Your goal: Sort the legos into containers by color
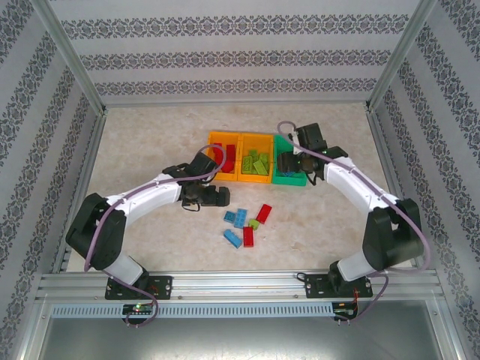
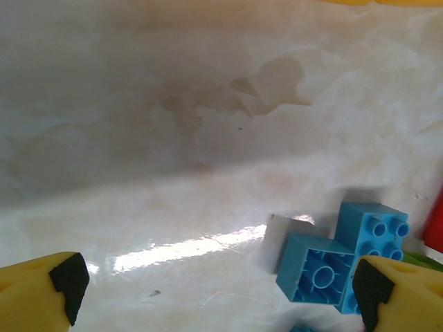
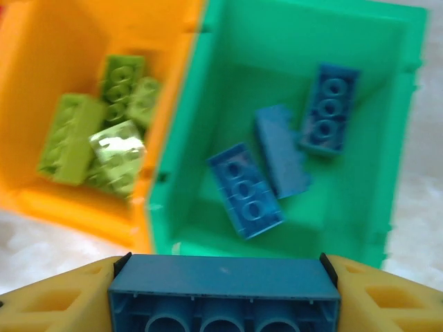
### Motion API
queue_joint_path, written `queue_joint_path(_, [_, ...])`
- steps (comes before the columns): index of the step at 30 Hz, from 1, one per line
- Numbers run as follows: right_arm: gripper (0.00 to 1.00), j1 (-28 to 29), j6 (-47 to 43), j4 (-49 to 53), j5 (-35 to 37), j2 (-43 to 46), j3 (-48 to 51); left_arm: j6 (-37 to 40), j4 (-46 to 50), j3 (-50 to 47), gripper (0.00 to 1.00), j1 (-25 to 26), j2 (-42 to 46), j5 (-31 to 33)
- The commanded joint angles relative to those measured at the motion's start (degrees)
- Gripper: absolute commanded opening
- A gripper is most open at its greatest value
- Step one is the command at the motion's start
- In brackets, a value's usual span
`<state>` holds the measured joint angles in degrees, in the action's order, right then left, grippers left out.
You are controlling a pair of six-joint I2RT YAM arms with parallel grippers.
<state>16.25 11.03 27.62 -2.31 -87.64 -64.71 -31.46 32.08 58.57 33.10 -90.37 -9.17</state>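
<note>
My right gripper (image 3: 225,271) is shut on a long blue lego (image 3: 225,290), held lengthwise between its pads above the near edge of the green container (image 3: 166,200). Three blue legos (image 3: 246,190) lie inside that bin. The middle orange container (image 3: 41,55) beside it holds lime green legos (image 3: 90,138). My left gripper (image 2: 220,290) hangs open just above the table, with two blue legos (image 2: 322,273) by its right fingertip (image 2: 370,287). From above, the left gripper (image 1: 214,196) sits left of the loose legos (image 1: 238,217), and the right gripper (image 1: 289,163) is over the green bin (image 1: 301,180).
The three bins stand in a row at mid-table; the left orange one (image 1: 219,137) holds red bricks, partly hidden by my left arm. Loose red (image 1: 264,213), blue (image 1: 232,238) and lime (image 1: 254,223) bricks lie in front. Patterned walls enclose the table.
</note>
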Motion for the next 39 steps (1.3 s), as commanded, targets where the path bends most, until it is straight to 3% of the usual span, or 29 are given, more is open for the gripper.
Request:
queue_joint_path(1, [0.6, -1.99, 0.43, 2.54, 0.38, -5.74, -4.83, 2.06, 0.42, 2.44, 1.0, 2.18, -2.03, -0.69])
queue_joint_path(7, [0.63, -3.27, 0.38, 4.68, 0.64, -14.19, -11.65, 2.55, 1.49, 4.62, 0.98, 5.04, -4.78, -0.43])
queue_joint_path(11, [0.72, -3.53, 0.6, 5.33, 0.95, -16.15, -12.89, 2.33, 1.83, 5.79, 0.98, 5.98, -6.39, 0.03])
queue_joint_path(13, [0.82, -3.52, 0.41, 5.43, 0.31, -15.77, -12.48, 2.2, 1.72, 6.07, 0.98, 6.03, -6.69, 0.19])
queue_joint_path(18, [0.9, -3.31, 1.52, 4.56, -2.16, -9.94, -8.57, 1.6, 1.39, 6.39, 0.99, 6.0, -6.41, 1.15])
queue_joint_path(26, [0.89, -0.88, 12.4, 6.42, -5.5, 1.64, 0.86, 3.69, 1.8, 6.26, 1.0, 6.01, -4.01, 5.06])
queue_joint_path(30, [0.89, 1.7, 17.78, 4.65, -4.33, 6.32, 7.82, 7.36, 1.51, 8.32, 0.98, 6.39, -3.65, 1.68])
queue_joint_path(34, [0.89, 0.61, 20.31, 2.61, -2.49, 10.1, 13.55, 11.8, 2.55, 14.15, 0.97, 10.27, -6.94, 0.42])
queue_joint_path(39, [0.91, -3.62, 21.04, 3.58, -1.2, 14.73, 16.73, 15.55, 8.5, 24.77, 0.93, 16.23, -18.01, 0.38])
